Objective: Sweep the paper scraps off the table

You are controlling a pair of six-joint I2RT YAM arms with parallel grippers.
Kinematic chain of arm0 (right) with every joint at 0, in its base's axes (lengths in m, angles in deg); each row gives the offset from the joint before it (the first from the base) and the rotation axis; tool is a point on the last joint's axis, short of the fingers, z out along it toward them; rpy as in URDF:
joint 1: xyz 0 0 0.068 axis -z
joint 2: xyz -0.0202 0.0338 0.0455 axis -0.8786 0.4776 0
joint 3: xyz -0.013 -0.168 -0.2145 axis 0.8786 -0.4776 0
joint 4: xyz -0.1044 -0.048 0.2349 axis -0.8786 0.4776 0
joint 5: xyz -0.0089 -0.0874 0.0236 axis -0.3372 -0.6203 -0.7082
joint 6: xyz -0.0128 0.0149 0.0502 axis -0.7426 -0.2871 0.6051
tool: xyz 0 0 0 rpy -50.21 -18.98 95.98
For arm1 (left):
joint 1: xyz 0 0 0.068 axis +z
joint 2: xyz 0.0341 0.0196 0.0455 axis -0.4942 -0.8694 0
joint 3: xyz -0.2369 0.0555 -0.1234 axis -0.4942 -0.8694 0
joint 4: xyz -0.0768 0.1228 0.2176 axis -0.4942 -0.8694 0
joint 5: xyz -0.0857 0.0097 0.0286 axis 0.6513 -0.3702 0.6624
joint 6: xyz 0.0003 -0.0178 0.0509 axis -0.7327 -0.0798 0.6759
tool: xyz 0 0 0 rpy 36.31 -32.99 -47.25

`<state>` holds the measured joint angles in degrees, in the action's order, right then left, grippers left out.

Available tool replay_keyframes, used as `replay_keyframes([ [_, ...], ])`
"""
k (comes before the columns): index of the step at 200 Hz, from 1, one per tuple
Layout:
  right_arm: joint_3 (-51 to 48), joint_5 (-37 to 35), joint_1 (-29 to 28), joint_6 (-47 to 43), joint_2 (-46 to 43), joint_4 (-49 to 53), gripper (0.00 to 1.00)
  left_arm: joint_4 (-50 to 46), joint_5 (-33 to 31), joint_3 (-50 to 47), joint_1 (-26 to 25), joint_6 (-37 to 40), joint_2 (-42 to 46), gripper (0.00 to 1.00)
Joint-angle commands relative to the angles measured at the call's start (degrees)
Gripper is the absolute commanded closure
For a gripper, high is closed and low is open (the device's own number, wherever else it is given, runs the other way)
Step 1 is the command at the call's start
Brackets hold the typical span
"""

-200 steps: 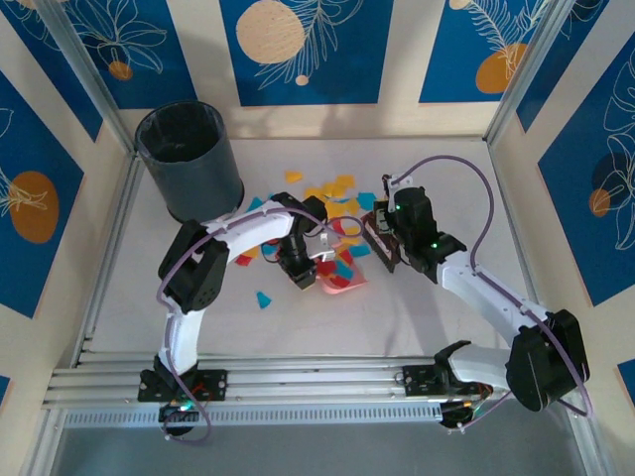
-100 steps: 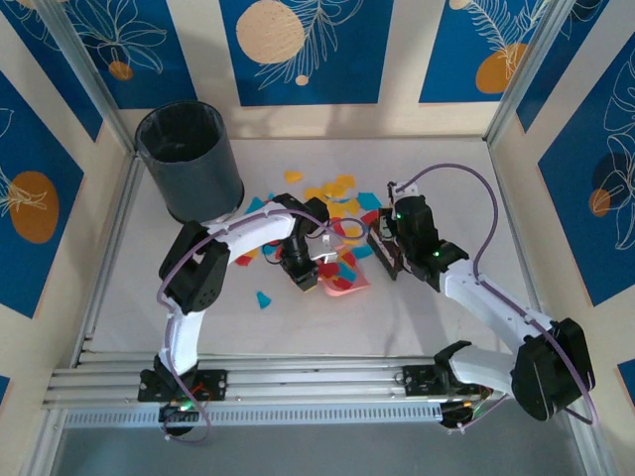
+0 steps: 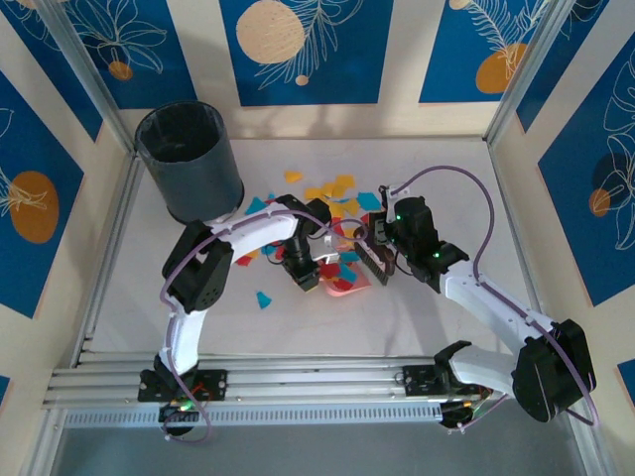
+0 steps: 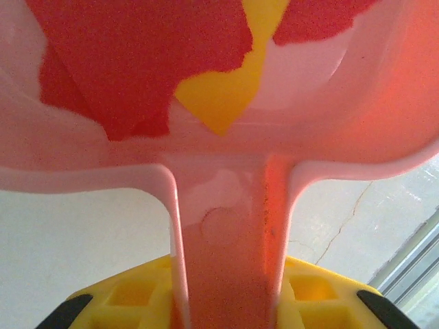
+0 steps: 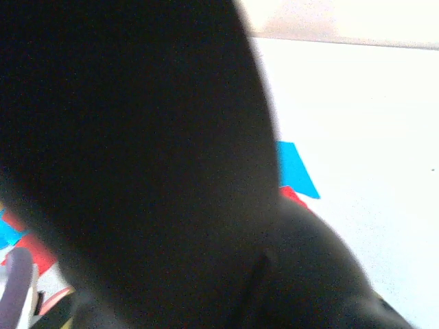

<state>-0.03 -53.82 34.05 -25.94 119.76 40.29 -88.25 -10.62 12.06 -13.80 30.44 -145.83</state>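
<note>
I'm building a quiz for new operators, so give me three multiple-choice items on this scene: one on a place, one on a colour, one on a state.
1. Where on the table does the black bin stand?
A) far left corner
B) far right corner
C) near edge, between the arm bases

2. What colours are the paper scraps lying in the pink dustpan, seen from the left wrist?
A) green and white
B) red and yellow
C) purple only

3. What state is the left end effector in?
A) open above the bin
B) open, flat on the table
C) shut on the dustpan handle

Answers:
1 A, the bin sits by the far left rail corner.
2 B, red pieces and a yellow one lie in the pan.
3 C, it clamps the handle.
</note>
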Motion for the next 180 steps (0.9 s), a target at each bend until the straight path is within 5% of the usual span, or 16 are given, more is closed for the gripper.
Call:
replay_keyframes([
  [1, -0.62, 4.38, -0.18, 0.71, -1.15, 1.33, 1.00, -0.37, -0.35, 1.42, -0.70, 0.73, -0.83, 1.00],
  [49, -0.90, 7.66, 0.09, 1.02, -3.12, 0.85, 1.00, 0.54, -1.40, 1.12, -0.70, 0.53, -0.32, 1.00],
  [180, -2.94, -6.66, 0.17, 3.90, -8.59, 1.25, 1.00, 0.49, 0.19, -0.36, -0.76, 0.83, 0.82, 1.00],
])
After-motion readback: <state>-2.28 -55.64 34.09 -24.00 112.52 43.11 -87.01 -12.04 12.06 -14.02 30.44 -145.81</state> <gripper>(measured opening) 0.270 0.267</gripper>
